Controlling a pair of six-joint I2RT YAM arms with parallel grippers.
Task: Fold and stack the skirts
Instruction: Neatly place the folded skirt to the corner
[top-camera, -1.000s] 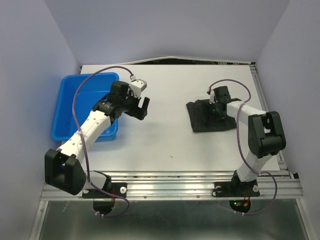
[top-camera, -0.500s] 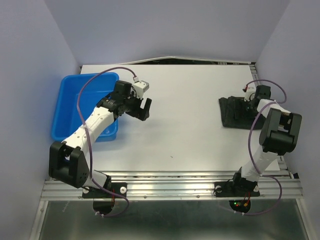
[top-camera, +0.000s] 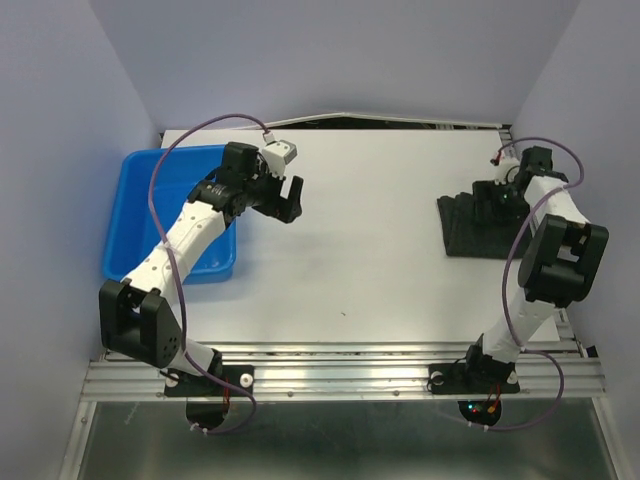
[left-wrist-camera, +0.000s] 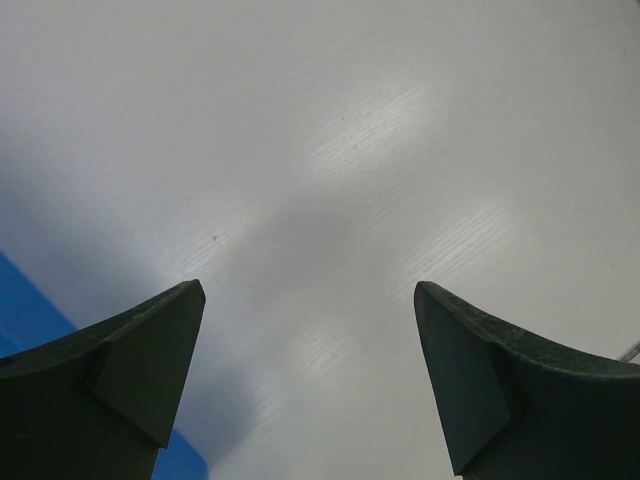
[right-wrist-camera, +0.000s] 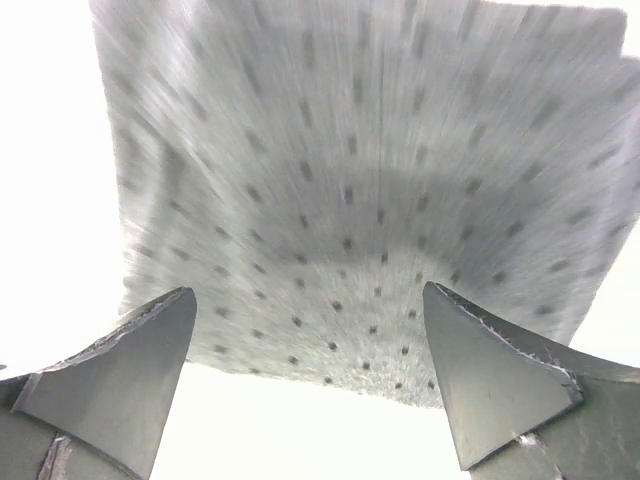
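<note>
A folded dark skirt (top-camera: 475, 225) lies flat at the right side of the table. In the right wrist view it fills the upper frame as dotted cloth (right-wrist-camera: 370, 190), blurred by motion. My right gripper (top-camera: 497, 192) is open above the skirt's far edge, holding nothing; its jaws stand wide apart (right-wrist-camera: 310, 400) over the cloth. My left gripper (top-camera: 290, 200) is open and empty, raised over bare table just right of the blue tub (top-camera: 140, 215). The left wrist view shows only white table between its jaws (left-wrist-camera: 310, 390). No other skirt shows.
The blue tub stands at the left of the table; its inside is partly hidden by the left arm. Purple cables loop over both arms. The right wall is close to the skirt. The metal rail runs along the near edge.
The right gripper slid the folded skirt from the middle right to the far right of the table, then let go and lifted back. The left gripper rose and moved slightly farther away.
</note>
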